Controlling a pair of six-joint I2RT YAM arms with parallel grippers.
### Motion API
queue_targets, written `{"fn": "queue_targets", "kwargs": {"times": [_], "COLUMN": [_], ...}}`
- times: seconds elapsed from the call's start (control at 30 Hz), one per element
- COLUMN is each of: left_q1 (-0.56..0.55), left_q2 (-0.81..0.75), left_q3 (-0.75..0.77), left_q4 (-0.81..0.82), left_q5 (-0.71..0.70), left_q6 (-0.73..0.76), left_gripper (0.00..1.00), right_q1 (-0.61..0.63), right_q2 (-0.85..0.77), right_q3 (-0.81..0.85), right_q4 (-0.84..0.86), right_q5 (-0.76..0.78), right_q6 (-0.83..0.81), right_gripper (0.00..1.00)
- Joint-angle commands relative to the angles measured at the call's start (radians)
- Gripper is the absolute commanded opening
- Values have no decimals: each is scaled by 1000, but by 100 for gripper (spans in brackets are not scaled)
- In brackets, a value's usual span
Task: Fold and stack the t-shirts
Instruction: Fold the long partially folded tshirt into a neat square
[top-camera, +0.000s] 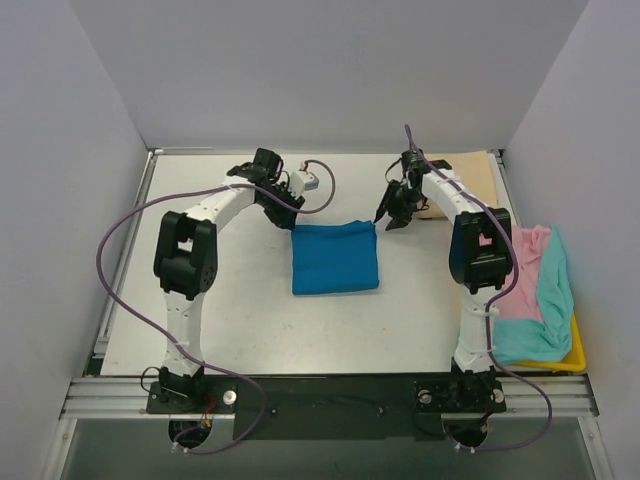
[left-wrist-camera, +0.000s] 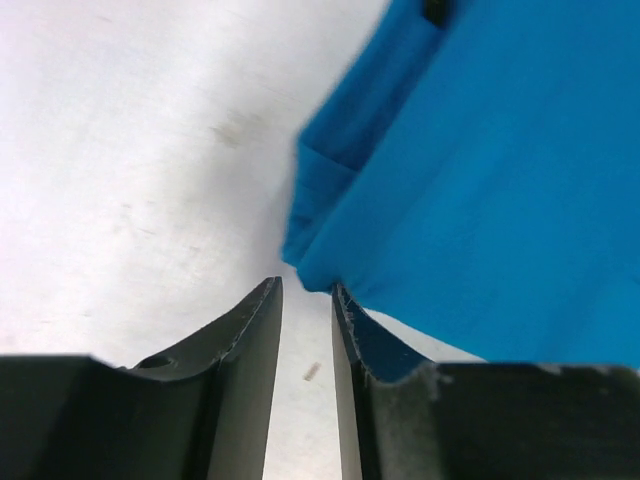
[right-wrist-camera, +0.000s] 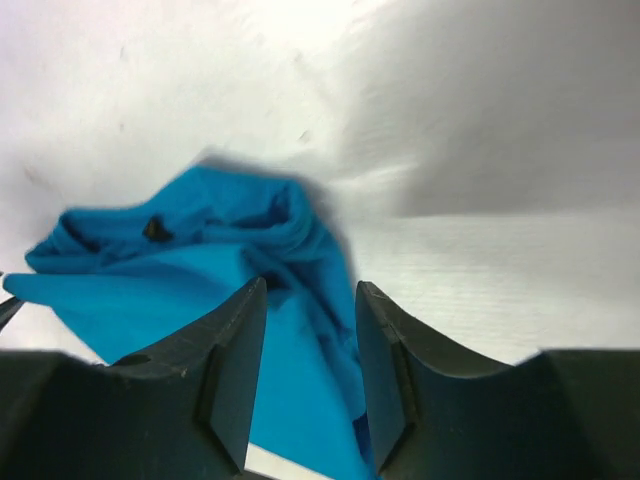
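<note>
Blue shirt: the soft bright blue cloth t-shirt (top-camera: 335, 257) lies folded in a square in the middle of the white desk (top-camera: 240, 310).
Left hand: the left hand (left-wrist-camera: 305, 290) is at the shirt's far left corner. Its fingers are apart and hold nothing. One tip touches the cloth edge.
Right hand: the right hand (right-wrist-camera: 310, 290) is over the far right corner, fingers apart, with the cloth under them and not pinched.
Other shirts: the beige cloth shirt (top-camera: 470, 175) lies far right. The pink shirt (top-camera: 520, 275) and teal shirt (top-camera: 550, 300) are heaped on the yellow tray (top-camera: 578, 352).
Might go wrong: a finger could snag the cloth while lifting and pull the fold open. The bunched far right corner could make the stack lumpy.
</note>
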Motion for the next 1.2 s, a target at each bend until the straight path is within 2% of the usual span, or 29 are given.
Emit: {"fn": "queue_targets", "kwargs": {"times": [0.0, 0.1, 0.17, 0.27, 0.33, 0.4, 0.5, 0.67, 0.8, 1.0, 1.17], "left_q1": [9, 24, 13, -8, -25, -40, -43, -36, -36, -24, -16], "left_q2": [33, 17, -10, -42, -53, -53, -29, 34, 77, 128, 138], "left_q3": [137, 182, 168, 84, 46, 17, -7, 45, 70, 73, 105], "left_q4": [122, 97, 59, 19, -2, -3, 33, 97, 148, 200, 232], "left_q5": [-120, -146, -97, 16, 72, 109, 84, 17, -14, -35, -66], "left_q6": [-65, -100, -105, -114, -114, -114, -130, -133, -144, -197, -240], "left_gripper": [37, 37, 33, 8, 0, 0, 0, 0, 0, 0, 11], "right_q1": [-49, -36, -8, 53, 73, 87, 96, 86, 53, 27, -2], "right_q2": [-8, -103, -166, -224, -214, -183, -126, 32, 105, 178, 179], "right_q3": [47, 11, -70, -179, -215, -210, -172, 15, 104, 147, 187], "right_q4": [2, 12, 65, 139, 151, 139, 127, 96, 98, 99, 99], "right_q5": [112, 158, 134, 71, 26, -3, -24, -23, 20, -1, -4], "right_q6": [-7, -94, -134, -150, -122, -99, -79, -67, -29, -4, 16], "right_gripper": [38, 35, 22, 0, 0, 0, 0, 0, 0, 0, 0]}}
